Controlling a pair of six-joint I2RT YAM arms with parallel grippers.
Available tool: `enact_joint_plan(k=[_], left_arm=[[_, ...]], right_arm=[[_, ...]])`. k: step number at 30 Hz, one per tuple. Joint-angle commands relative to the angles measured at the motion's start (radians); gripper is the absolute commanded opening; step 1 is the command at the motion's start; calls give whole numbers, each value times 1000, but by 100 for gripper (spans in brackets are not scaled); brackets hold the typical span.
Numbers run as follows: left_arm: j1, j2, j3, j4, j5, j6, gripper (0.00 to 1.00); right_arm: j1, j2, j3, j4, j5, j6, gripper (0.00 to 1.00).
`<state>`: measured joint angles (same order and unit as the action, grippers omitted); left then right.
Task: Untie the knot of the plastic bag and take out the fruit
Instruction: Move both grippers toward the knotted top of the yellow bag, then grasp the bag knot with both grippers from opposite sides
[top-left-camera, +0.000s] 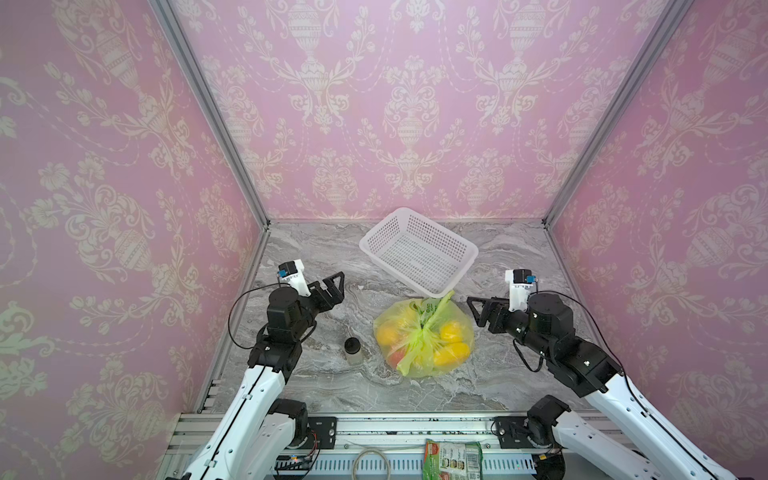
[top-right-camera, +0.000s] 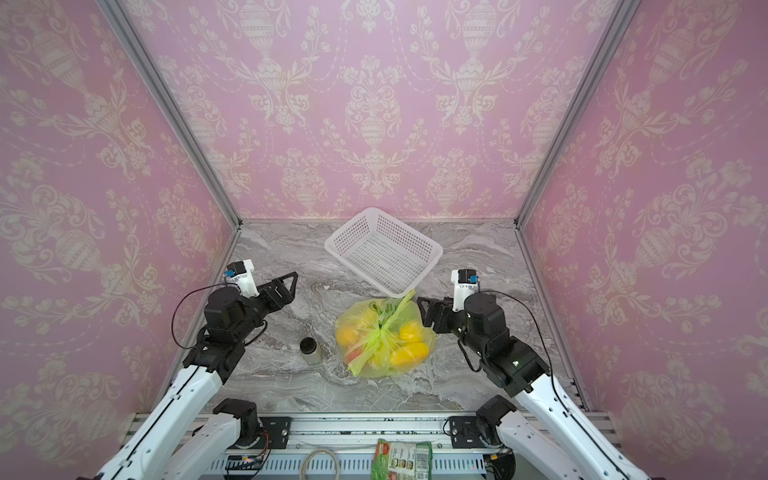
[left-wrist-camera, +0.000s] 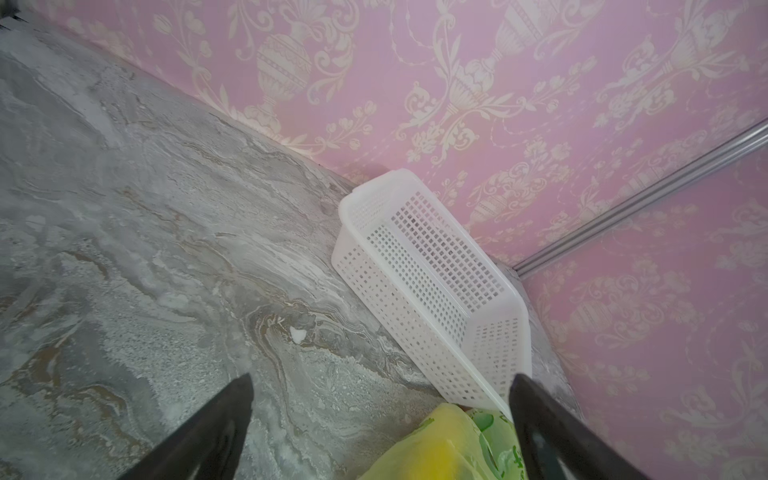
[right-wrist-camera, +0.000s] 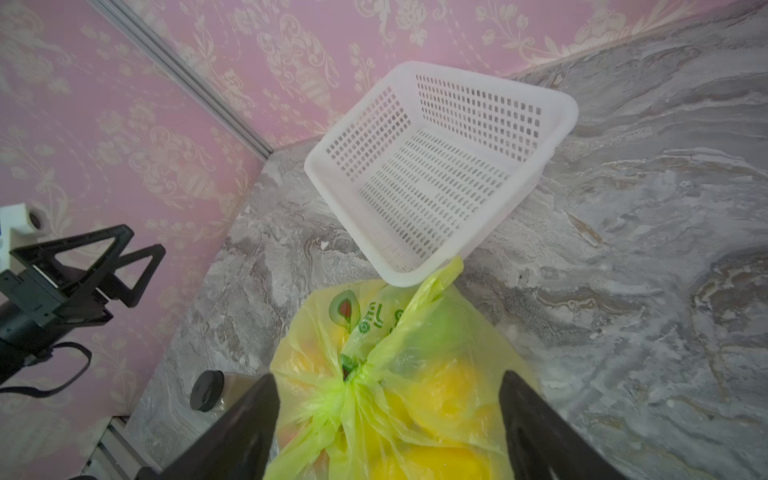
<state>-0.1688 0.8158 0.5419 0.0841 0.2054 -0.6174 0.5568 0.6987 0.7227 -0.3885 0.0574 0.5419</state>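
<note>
You are looking at a robot test cell dressed up as a home, not a real room. The wallpaper (top-left-camera: 411, 104) is pink damask on flat panels, joined by bare aluminium posts (top-left-camera: 210, 112). The table (top-left-camera: 332, 395) is marble-look. Two arms (top-left-camera: 249, 399) are bolted to a metal rail (top-left-camera: 411, 428) at its front edge, with a loose cable (top-left-camera: 371, 451) lying there.

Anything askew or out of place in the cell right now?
Basket sits diagonal to the table edges, its near corner against the bag's tail. A small white chip lies on the table beside the basket. A snack packet lies on the front rail, off the table. No spill or damage shows.
</note>
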Motion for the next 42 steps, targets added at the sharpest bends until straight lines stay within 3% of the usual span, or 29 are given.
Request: enact_joint_plan(k=[1,5,13,18,24,32,36,42], left_arm=[[-64,62,48,30,28,102,93],[-125,97,62,49,41,139,86],[-239,19,-23,39,-32,189,80],[-334,119,41,-6,-42,254,75],[-455,208,81,-97,-110,310,66],[-667,332,148,-162,-236,431,67],[-702,422,226,-223,-316,457,67],[-707,514,278,-276,-376,464,75]], right_arm=[[50,26,9,-83,100,-42,83],[91,90,8,-105,113,-37,79],[114,120,-36,-133,110,-40,72],[132,188,-56,-34,16,-48,71],[205,315,-28,14,75,-43,77],[211,470,31,28,158,-55,78],[211,502,31,62,171,-51,79],[211,525,55,15,276,-43,88]])
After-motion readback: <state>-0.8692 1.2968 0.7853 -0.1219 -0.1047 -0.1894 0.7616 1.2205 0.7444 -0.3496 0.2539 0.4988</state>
